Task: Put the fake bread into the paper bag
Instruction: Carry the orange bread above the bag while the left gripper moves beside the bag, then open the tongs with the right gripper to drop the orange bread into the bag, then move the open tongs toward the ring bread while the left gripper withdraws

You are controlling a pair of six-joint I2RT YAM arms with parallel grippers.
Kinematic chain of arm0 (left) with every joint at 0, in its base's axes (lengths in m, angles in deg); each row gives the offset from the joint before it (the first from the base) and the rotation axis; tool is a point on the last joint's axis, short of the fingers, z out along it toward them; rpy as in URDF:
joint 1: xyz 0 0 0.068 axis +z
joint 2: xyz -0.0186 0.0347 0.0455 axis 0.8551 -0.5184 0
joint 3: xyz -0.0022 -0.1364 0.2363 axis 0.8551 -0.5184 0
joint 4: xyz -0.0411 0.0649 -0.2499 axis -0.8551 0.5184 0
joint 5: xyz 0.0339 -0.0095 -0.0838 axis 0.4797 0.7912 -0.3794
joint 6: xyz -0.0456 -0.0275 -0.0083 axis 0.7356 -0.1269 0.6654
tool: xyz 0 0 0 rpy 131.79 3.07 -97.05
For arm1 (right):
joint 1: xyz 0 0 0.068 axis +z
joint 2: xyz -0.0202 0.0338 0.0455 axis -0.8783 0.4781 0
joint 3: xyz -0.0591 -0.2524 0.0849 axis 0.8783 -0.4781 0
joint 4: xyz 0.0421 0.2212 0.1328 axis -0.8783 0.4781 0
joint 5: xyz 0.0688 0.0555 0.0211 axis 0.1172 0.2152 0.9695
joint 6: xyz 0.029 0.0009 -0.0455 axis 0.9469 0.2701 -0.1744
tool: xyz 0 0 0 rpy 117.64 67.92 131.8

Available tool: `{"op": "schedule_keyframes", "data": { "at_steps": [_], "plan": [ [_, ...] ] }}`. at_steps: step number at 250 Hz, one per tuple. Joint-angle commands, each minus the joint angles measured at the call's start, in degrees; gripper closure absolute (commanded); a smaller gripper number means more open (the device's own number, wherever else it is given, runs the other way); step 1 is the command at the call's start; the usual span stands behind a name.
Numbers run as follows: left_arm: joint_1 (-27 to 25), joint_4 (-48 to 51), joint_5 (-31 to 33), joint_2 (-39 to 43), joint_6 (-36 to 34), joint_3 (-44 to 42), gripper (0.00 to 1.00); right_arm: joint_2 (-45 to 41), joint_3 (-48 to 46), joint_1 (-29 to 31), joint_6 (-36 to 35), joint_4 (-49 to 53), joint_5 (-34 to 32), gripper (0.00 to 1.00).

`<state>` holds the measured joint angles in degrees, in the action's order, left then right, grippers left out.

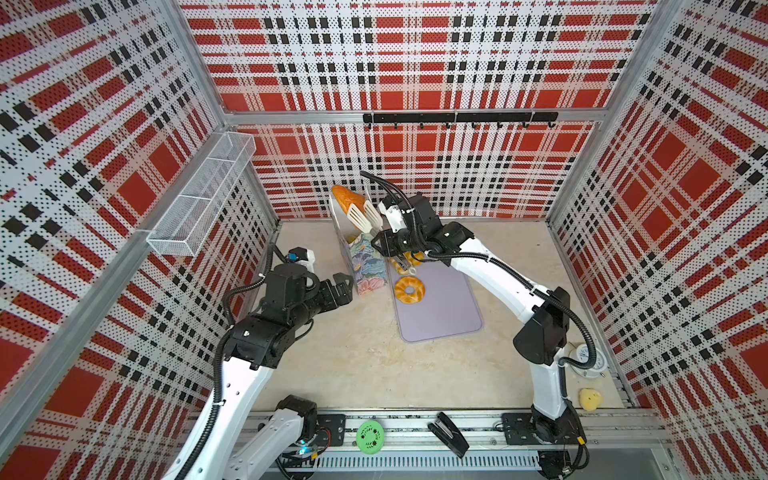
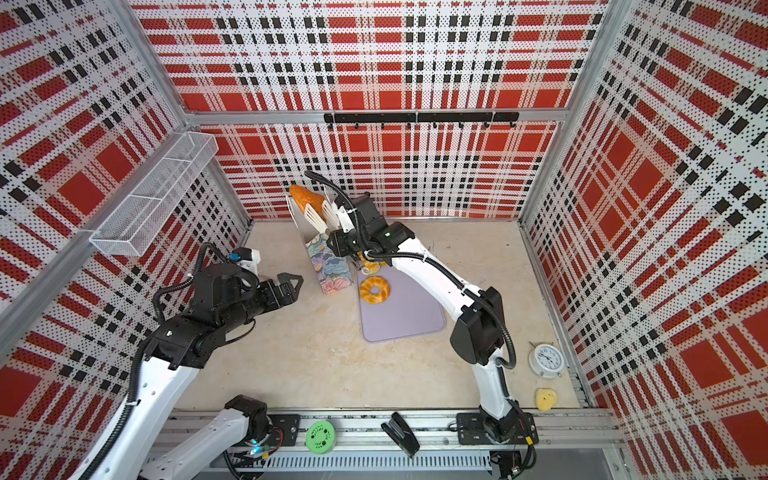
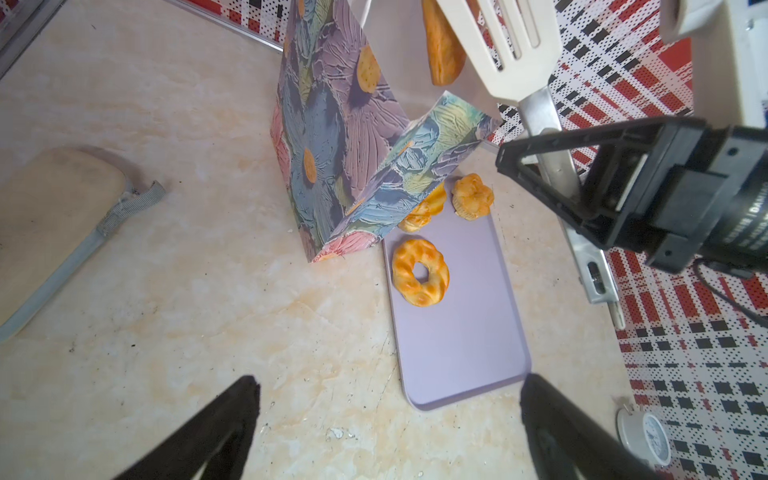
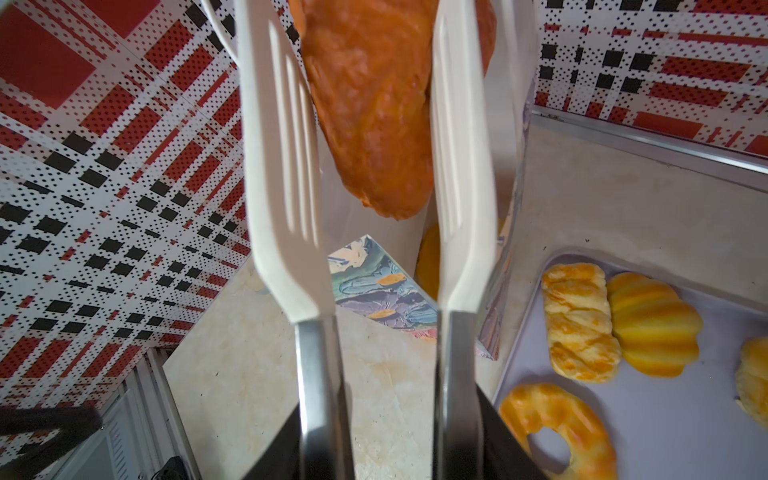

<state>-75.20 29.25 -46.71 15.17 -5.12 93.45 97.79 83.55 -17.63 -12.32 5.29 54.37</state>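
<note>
The floral paper bag (image 1: 368, 266) (image 2: 328, 270) (image 3: 332, 145) stands upright at the back of the table, mouth open. My right gripper (image 1: 380, 240) (image 4: 386, 415) is shut on the steel handles of white slotted tongs (image 1: 361, 216) (image 4: 282, 187). Between the parted tong blades an orange-brown fake bread piece (image 1: 347, 197) (image 3: 442, 45) (image 4: 374, 124) hangs at the bag's mouth; whether the blades touch it I cannot tell. A ring doughnut (image 1: 409, 289) (image 3: 420, 272), a braided roll (image 4: 577, 324) and a ribbed yellow bun (image 4: 652, 324) lie on the lilac tray (image 1: 440, 316). My left gripper (image 1: 343, 286) (image 3: 388, 386) is open and empty, left of the bag.
A beige oblong block (image 3: 50, 216) lies left of the bag. A white clock (image 2: 545, 359) and a pale-yellow lump (image 1: 590, 399) sit at the front right. A stapler (image 1: 451, 434) and a green disc (image 1: 370, 434) rest on the front rail. A wire basket (image 1: 199, 199) hangs on the left wall.
</note>
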Motion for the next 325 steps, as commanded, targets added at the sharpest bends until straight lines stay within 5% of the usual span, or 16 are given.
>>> {"op": "schedule_keyframes", "data": {
  "at_steps": [1, 79, 222, 325],
  "plan": [
    [0.1, 0.2, -0.2, 0.7, 0.6, -0.6, 0.01, -0.4, 2.3, 0.4, -1.4, -2.1, -0.5, 0.46],
    [-0.5, 0.9, 1.4, 0.8, 1.3, 0.3, 0.01, -5.8, -1.0, 0.3, -3.5, -0.7, -2.9, 0.44],
    [-20.6, 0.3, 20.1, 2.1, 5.4, -1.8, 0.01, -25.4, -23.4, 0.4, -10.1, -1.1, -10.6, 0.4],
    [-33.1, -5.5, 29.1, 1.3, 12.2, -9.1, 0.01, -37.4, -42.4, -1.6, -7.1, 0.8, -17.5, 0.41]
  ]
}}
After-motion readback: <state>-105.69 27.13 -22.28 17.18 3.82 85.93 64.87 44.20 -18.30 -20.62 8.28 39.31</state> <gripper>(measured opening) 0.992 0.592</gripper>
